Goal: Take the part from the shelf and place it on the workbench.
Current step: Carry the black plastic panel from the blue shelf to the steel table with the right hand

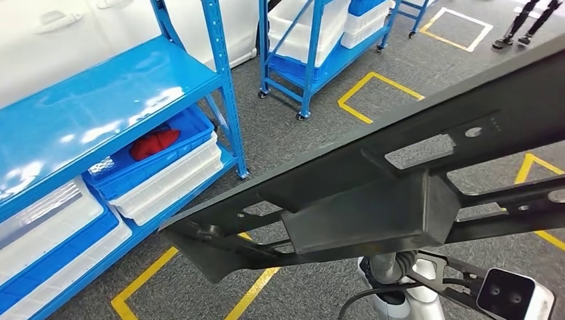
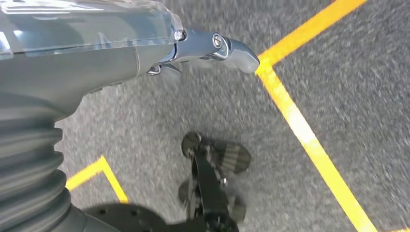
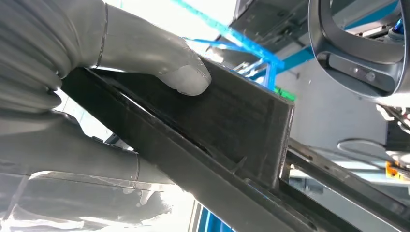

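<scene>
- The right robot hand (image 3: 96, 96) grips the long black metal frame part (image 1: 373, 200): in the right wrist view its thick grey thumb (image 3: 159, 65) presses on the flat face of the part's box-shaped block, and the rest of the robot hand wraps the bar from the other side.
- In the head view the part is up in the air, stretching slantwise across the picture above the grey speckled floor (image 1: 300, 140) with its yellow taped lines. It has cut-out openings along its length and a boxy block at the middle.
- The part is away from the blue metal shelf (image 1: 100, 100), which stands to the left and carries blue and white plastic bins on its lower level; one blue bin holds something red.
- The left robot hand (image 2: 193, 53) hangs over the floor, holding nothing. One grey finger (image 2: 232, 48) sticks out straight; how the others lie I cannot tell.
</scene>
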You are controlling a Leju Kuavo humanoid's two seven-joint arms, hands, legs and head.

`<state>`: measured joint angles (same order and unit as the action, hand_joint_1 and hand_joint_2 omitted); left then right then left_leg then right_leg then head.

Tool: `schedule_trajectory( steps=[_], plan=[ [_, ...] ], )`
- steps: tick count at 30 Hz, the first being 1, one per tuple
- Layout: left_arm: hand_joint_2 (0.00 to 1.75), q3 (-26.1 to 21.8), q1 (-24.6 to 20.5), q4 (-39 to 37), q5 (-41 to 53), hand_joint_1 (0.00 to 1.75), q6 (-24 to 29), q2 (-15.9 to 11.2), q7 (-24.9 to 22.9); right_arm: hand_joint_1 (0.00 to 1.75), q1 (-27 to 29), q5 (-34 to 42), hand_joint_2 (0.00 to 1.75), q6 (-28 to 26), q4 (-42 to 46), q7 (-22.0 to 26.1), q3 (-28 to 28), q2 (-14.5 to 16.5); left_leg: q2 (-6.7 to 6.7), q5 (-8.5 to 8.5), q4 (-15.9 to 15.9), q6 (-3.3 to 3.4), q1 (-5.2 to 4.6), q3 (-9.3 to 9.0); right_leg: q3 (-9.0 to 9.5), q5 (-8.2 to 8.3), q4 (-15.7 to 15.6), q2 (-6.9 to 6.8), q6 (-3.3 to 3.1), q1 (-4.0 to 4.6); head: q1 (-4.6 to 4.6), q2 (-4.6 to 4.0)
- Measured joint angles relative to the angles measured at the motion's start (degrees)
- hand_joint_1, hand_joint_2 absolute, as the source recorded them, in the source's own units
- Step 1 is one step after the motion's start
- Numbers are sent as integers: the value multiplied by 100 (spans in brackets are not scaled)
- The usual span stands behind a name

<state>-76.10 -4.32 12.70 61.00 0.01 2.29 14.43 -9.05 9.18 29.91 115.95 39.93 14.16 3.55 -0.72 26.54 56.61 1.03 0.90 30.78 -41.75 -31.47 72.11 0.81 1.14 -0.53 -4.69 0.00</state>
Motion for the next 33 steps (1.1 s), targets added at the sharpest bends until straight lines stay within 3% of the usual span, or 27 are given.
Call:
schedule_trajectory(
  steps=[1,2,4,5,7,8,10,12,14,16,17,18,19,21,23,25,27,29,31,32,33],
  plan=[
    [175,-10,9,0,0,0,2,-20,0,175,14,3,175,1,-12,0,-25,1,-81,6,1,1,-4,0,-109,-47,220,-28,16,-17,-1,0],
    [175,-17,11,1,0,0,4,-38,0,175,24,6,175,4,-23,0,-48,1,-157,13,3,-4,-6,-3,-114,10,235,-50,27,-32,-1,0],
    [175,-30,4,2,-12,0,25,-67,3,175,38,22,175,26,-37,0,-92,4,-285,36,7,-33,-8,-28,232,359,-390,-179,22,-46,-1,0],
    [175,-41,3,2,-26,0,44,-83,6,175,45,34,175,56,-40,0,-115,15,-338,57,13,-58,-22,-47,462,498,-810,-337,-5,-25,-1,0],
    [175,-74,7,3,-53,0,83,-112,14,175,70,56,175,126,-41,1,-161,59,-431,94,25,-119,-53,-80,726,620,-1315,-537,-86,24,-1,0],
    [175,-92,9,4,-59,0,97,-125,16,175,86,62,175,157,-41,1,-186,86,-484,109,28,-150,-68,-92,737,604,-1365,-549,-126,51,-1,0],
    [175,-113,4,6,-59,0,108,-144,18,175,118,67,175,188,-39,1,-234,125,-553,147,37,-214,-59,-116,719,625,-1378,-399,-192,44,-1,0],
    [175,-119,-1,8,-49,0,110,-163,21,175,131,55,175,197,-36,1,-270,172,-348,338,267,-267,-31,-42,726,655,-1415,-265,-265,12,-1,0],
    [175,-121,12,10,-23,0,105,-192,27,175,146,1,175,169,-31,1,-283,227,-61,718,958,-293,-14,260,729,669,-1426,-124,-313,6,-1,0],
    [175,-121,30,13,10,0,85,-227,33,175,189,-90,175,104,-6,0,-286,260,16,955,1656,-302,-13,605,727,672,-1417,38,-327,21,-1,0],
    [175,-121,33,13,26,0,72,-244,36,175,209,-125,175,74,14,0,-287,269,23,909,1741,-301,-13,667,727,672,-1407,121,-327,25,-1,0],
    [175,-121,30,14,37,0,62,-258,36,175,224,-152,175,51,35,0,-289,276,30,751,1588,-294,-11,621,729,671,-1394,202,-325,26,-1,0],
    [175,-121,25,14,46,0,54,-272,37,175,230,-167,175,33,57,0,-289,282,75,516,1228,-285,-5,477,729,667,-1377,280,-318,25,-1,0],
    [175,-120,13,16,65,0,39,-304,35,175,232,-194,175,-11,99,0,-290,289,317,179,471,-254,13,168,710,658,-1334,425,-280,28,-1,0],
    [175,-118,-2,18,79,0,32,-338,28,175,237,-254,175,-101,148,0,-283,288,459,118,166,-210,8,48,670,671,-1320,546,-209,22,-1,0],
    [175,-115,-28,19,87,0,35,-367,24,175,251,-328,175,-230,207,0,-269,277,355,89,127,-141,7,30,643,700,-1336,641,-130,9,-1,0],
    [175,-114,-55,24,85,0,37,-392,25,175,266,-363,175,-309,264,1,-260,243,231,39,70,-56,24,9,558,589,-1178,471,-73,22,0,0],
    [175,-114,-48,30,78,0,35,-413,26,175,278,-367,175,-317,297,1,-254,194,91,22,42,1,8,5,272,241,-578,140,-33,25,1,0],
    [175,-115,-26,33,64,0,20,-434,28,175,286,-367,175,-303,304,0,-251,148,-62,30,44,19,-20,11,-69,-55,133,-8,0,-1,1,0],
    [175,-116,-26,33,56,0,10,-443,30,175,288,-367,175,-298,304,0,-251,132,-136,36,45,18,-29,12,-130,-61,267,-33,8,-11,1,0],
    [175,-116,-33,33,50,0,2,-449,32,175,288,-367,175,-296,304,0,-251,119,-205,44,46,13,-34,8,-78,32,185,-58,9,-18,1,0]
  ],
)
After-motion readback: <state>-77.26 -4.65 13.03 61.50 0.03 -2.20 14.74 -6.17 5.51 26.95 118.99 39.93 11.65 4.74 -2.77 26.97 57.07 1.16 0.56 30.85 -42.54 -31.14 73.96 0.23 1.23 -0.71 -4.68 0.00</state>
